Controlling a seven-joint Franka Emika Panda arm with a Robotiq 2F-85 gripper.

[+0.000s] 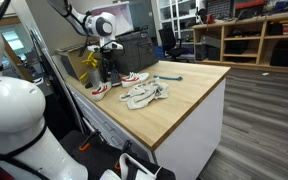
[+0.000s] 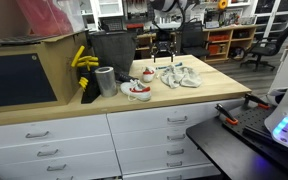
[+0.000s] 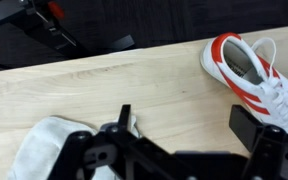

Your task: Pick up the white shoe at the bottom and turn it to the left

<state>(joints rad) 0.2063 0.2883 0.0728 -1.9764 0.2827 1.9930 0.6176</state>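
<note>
Hovering above the wooden counter [image 1: 189,95], the Robotiq gripper [image 2: 163,55] hangs with its jaws spread wide and nothing between them; the wrist view shows both dark fingers [image 3: 259,135] apart over bare wood. It sits above the back of the bench, near the black bin [image 2: 112,50].

Two white shoes with red stripes lie on the counter. The one I take as the target, the white shoe [image 2: 137,91] nearest the front edge, rests just beside the metal cup [image 2: 106,81]; the second shoe [image 2: 147,73] lies just behind it. Which of the pair the wrist camera catches at its right side [image 3: 252,75] I can't say for sure. A crumpled pale cloth [image 2: 181,76] lies close by on the other side.

To my eye this sneaker will be light, with a soft, floppy upper and a stiffer rubber sole. Pinching the laces or tongue would likely just fold the fabric. Closing across the sides near the heel collar, or across the midfoot over the sole, looks firmer. The neighbouring shoe and cup leave little room, so a clumsy approach could nudge them.
</note>
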